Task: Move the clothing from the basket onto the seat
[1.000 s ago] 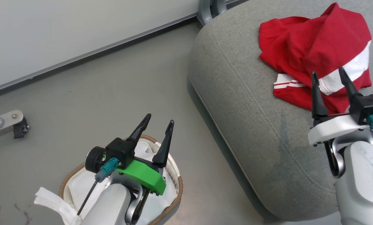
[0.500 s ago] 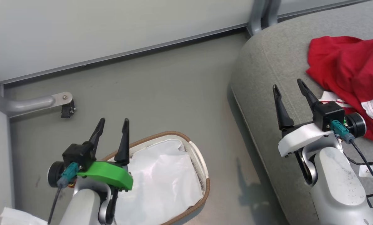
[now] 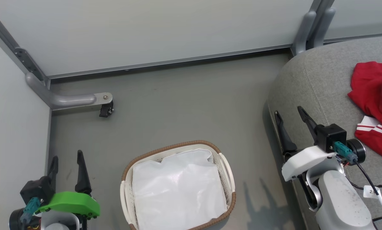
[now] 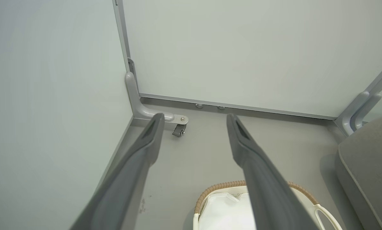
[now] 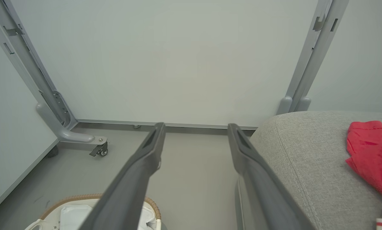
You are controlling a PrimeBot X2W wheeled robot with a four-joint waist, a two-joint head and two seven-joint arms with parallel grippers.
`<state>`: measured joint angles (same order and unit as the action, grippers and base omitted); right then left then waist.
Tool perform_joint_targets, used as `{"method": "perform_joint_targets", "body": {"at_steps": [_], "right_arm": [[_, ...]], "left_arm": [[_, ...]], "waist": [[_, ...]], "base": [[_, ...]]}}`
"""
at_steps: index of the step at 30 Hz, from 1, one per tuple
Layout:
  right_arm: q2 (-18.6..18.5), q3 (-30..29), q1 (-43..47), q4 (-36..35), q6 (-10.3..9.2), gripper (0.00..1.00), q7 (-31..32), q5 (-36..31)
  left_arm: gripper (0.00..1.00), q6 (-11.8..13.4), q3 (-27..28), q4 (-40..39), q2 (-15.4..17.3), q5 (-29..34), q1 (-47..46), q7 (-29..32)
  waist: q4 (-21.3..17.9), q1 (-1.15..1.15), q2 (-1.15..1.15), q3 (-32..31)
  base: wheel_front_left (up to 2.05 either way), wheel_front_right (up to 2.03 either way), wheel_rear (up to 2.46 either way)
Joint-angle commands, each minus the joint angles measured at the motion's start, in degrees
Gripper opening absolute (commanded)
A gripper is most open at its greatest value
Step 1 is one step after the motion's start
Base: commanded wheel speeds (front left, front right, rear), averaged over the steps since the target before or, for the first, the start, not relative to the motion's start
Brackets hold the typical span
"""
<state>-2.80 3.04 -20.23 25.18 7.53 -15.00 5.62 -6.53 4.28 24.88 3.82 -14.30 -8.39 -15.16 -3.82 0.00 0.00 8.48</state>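
clothing [image 3: 373, 88] on seat [image 3: 309, 81] | left gripper [image 3: 66, 155] spread, empty | right gripper [image 3: 288, 110] spread, empty

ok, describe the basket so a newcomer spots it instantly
Find the big grey seat at the head view's right; the basket stands on the floor to its left. Unlike its grey surroundings, it is a white perforated tub with brown woven-look rim and white liner.

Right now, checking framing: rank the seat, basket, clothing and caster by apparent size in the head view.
Largest to smallest:
the seat
the basket
the clothing, cropped by the frame edge
the caster
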Motion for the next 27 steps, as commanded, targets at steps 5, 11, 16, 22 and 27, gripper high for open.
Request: {"method": "perform_joint_targets", "body": {"at_steps": [5,11,16,22,27], "right_arm": [[-0.2,-0.9,3.3,0.2,-0.08,1.0,-0.3,1.0],[-0.2,-0.9,5.8,0.1,-0.08,1.0,-0.3,1.6],[0.0,-1.2,6.9,-0.5,0.0,0.0,0.0,1.6],[0.5,-1.4,8.7,1.9,0.01,0.0,0.6,3.0],[0.4,-2.1,8.9,1.1,0.01,0.0,2.2,8.6]], "left_arm": [[1.0,-0.3,3.1,-1.1,-0.6,0.9,3.4,0.0],[1.0,-0.8,4.1,-1.5,-0.9,-1.5,6.9,0.0],[0.0,-0.8,3.4,-1.8,-0.9,-2.6,8.0,0.0],[0.0,-0.8,3.3,0.7,-1.5,-4.0,7.8,0.6],[0.0,-0.8,3.4,0.0,-1.4,-9.0,7.2,2.2]], "waist": [[1.9,0.0,0.0,-2.2],[2.6,0.0,0.0,-4.0],[2.8,0.0,0.0,-4.7],[2.8,0.0,0.0,-4.9],[2.8,0.0,0.0,-5.0]], "base": [[0.0,0.0,0.0],[0.0,0.0,0.0],[0.0,0.0,0.0],[0.0,0.0,0.0],[0.0,0.0,0.0]]}}
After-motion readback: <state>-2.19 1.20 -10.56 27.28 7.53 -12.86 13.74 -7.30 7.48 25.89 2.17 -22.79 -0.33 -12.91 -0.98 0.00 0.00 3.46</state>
